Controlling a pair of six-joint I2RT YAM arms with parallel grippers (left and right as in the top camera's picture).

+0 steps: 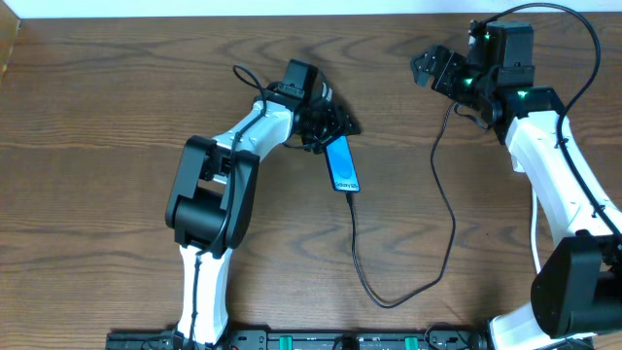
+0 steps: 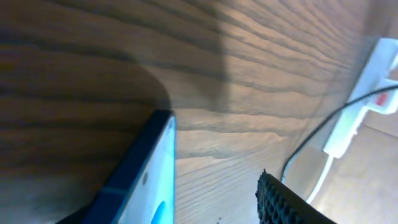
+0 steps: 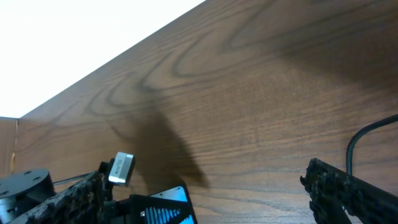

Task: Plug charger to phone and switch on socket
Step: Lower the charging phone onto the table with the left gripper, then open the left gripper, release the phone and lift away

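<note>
The phone (image 1: 341, 165) lies on the wooden table with its blue screen up. The charger's thin black cable (image 1: 389, 302) meets its near end, loops toward me and runs up toward my right arm. My left gripper (image 1: 328, 124) is open at the phone's far end. In the left wrist view the phone (image 2: 152, 180) lies by the left side of that gripper (image 2: 211, 208), apart from the right finger. The socket (image 2: 367, 93), white with a red mark, shows only there, with the cable (image 2: 311, 140) leading to it. My right gripper (image 1: 430, 68) is open and empty (image 3: 205, 190).
The socket's white cord (image 2: 323, 174) trails toward me. The right wrist view shows the phone (image 3: 177, 196) and the left gripper's black body (image 3: 149, 208) low at the left. The table's far edge (image 3: 124, 56) meets a white wall.
</note>
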